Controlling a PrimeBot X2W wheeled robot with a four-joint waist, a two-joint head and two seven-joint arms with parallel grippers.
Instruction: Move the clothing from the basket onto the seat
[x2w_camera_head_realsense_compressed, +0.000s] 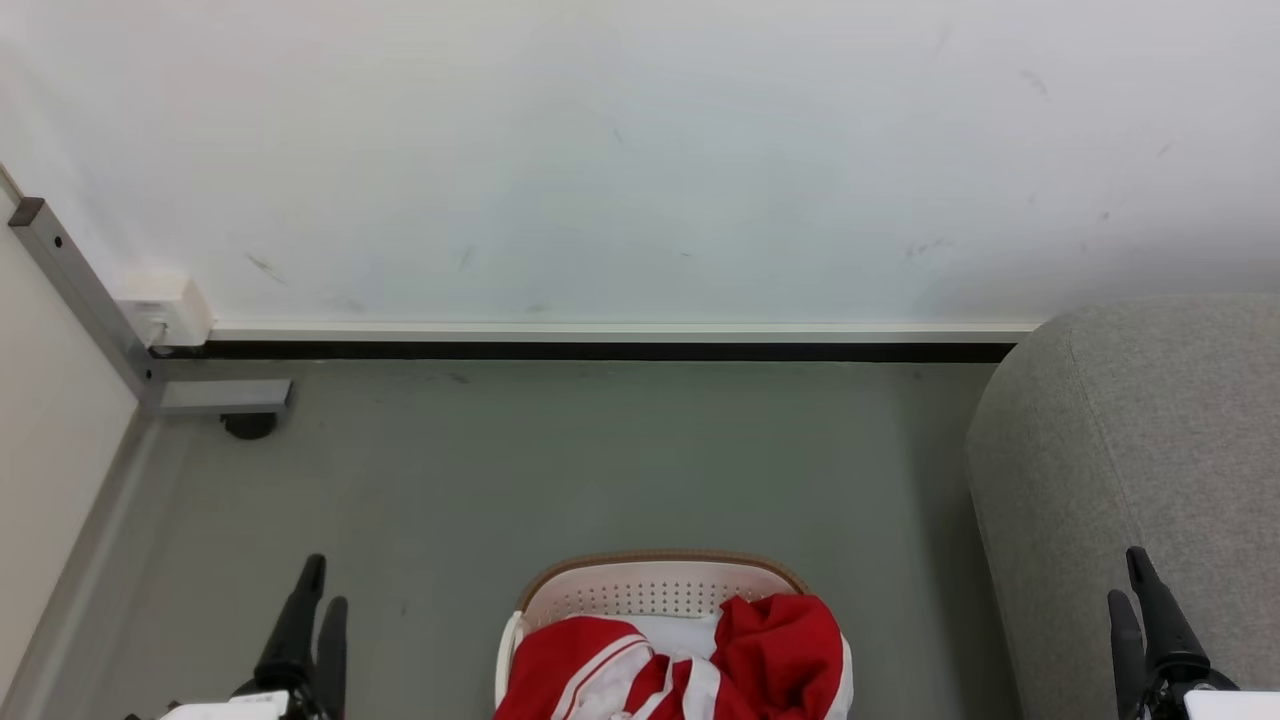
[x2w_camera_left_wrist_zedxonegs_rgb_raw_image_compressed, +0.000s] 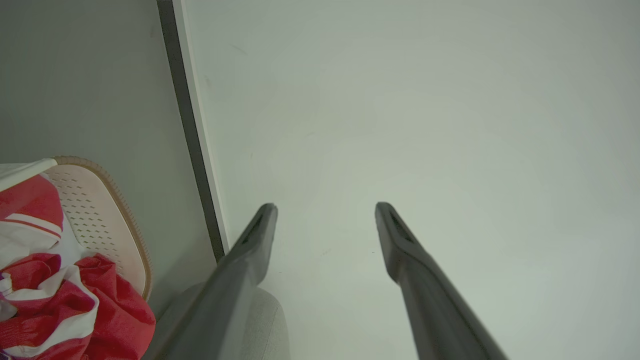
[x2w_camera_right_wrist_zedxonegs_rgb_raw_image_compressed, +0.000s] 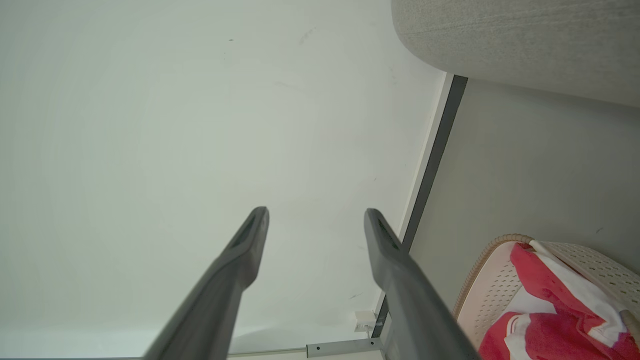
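Between left fingers (x2w_camera_head_realsense_compressed: 295, 625) and right fingers (x2w_camera_head_realsense_compressed: 1160, 610), both spread and empty, the clothing (x2w_camera_head_realsense_compressed: 780, 640) in the basket (x2w_camera_head_realsense_compressed: 650, 588), seemingly clear of both.

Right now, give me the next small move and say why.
Probably swing the right gripper inward and down toward the clothing. It and the left gripper stand open and empty either side of the basket, the clothing lies heaped inside, and the seat is on the right, so that arm seems to have the shorter carry.
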